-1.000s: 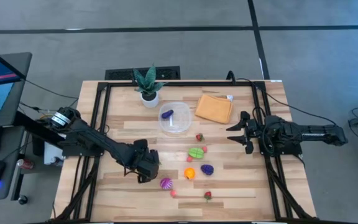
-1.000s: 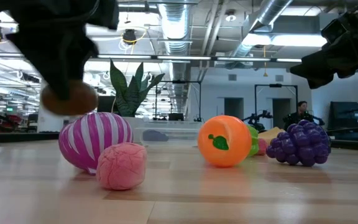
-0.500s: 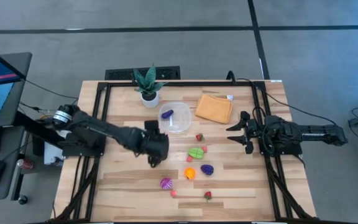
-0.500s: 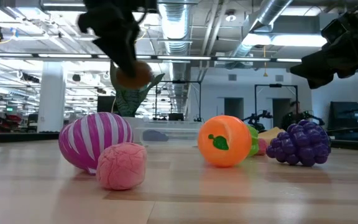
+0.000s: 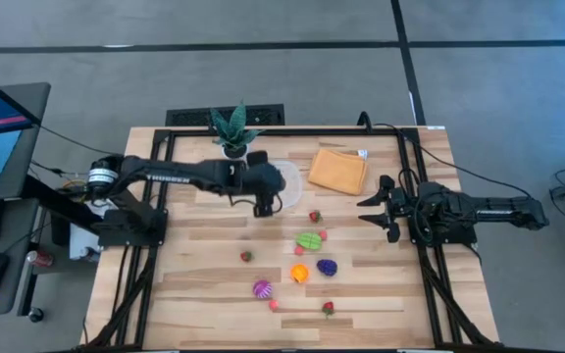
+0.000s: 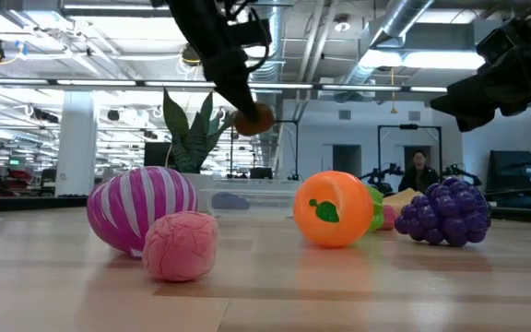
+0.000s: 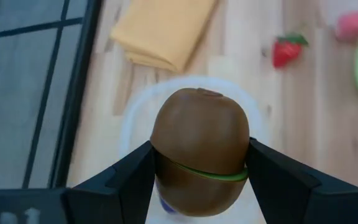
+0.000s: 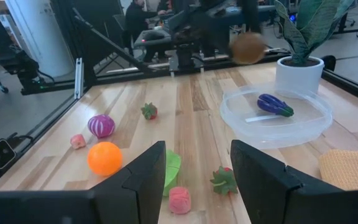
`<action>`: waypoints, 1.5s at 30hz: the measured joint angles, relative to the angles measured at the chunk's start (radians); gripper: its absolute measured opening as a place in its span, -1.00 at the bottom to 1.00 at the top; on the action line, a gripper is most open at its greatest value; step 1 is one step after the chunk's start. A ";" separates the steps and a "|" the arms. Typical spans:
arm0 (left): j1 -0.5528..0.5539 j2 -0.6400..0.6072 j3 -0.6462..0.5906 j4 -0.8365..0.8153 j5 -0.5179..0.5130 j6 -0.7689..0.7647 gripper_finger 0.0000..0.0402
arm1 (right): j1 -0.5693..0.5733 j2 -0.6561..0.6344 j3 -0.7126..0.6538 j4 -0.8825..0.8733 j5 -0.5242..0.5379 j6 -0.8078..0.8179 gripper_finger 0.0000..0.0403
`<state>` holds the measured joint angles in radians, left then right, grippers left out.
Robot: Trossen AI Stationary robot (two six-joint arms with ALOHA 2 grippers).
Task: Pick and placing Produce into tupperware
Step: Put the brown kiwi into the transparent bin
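My left gripper [image 5: 264,204] is shut on a brown kiwi [image 7: 201,149] and hangs over the near left rim of the clear round tupperware [image 5: 295,186]. In the low view the kiwi [image 6: 253,118] is well above the table. A purple eggplant [image 8: 275,104] lies inside the tupperware [image 8: 277,127]. More produce rests on the wood nearer the front: a green piece [image 5: 309,240], an orange [image 5: 299,274], purple grapes [image 5: 327,266], a striped purple piece [image 5: 262,288] and strawberries. My right gripper [image 5: 369,211] waits open at the table's right side. My left gripper pinches the kiwi by its two opposite sides [image 7: 160,163] between its two fingers, about at the green seam round its middle. The fingers come slanting down from the table's left side. The kiwi is lifted clear, above the tupperware.
A folded orange cloth [image 5: 337,170] lies right of the tupperware, and a potted plant [image 5: 233,132] stands at the far edge behind my left arm. Black frame rails run along the table's left and right sides. A person stands in the room beyond.
My left gripper has swung from the table's near middle, beside the striped purple piece, up and toward the far edge until it is at the tupperware, turning as it went. It has kept hold of the kiwi, which has risen with it.
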<state>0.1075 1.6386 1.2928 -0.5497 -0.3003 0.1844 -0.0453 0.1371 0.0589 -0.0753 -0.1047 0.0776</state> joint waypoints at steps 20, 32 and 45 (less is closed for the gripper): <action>0.174 0.137 -0.002 0.178 0.215 0.038 0.10 | -0.001 0.000 0.000 -0.002 0.000 0.000 0.00; 0.222 0.282 0.005 0.205 0.267 0.028 0.10 | -0.001 0.000 0.000 -0.039 0.000 0.000 0.01; 0.227 0.278 0.006 0.196 0.269 0.004 0.11 | -0.001 0.000 0.000 -0.037 0.000 -0.009 0.01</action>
<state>0.3344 1.9167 1.2984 -0.3534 -0.0311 0.1882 -0.0463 0.1371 0.0586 -0.1127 -0.1043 0.0690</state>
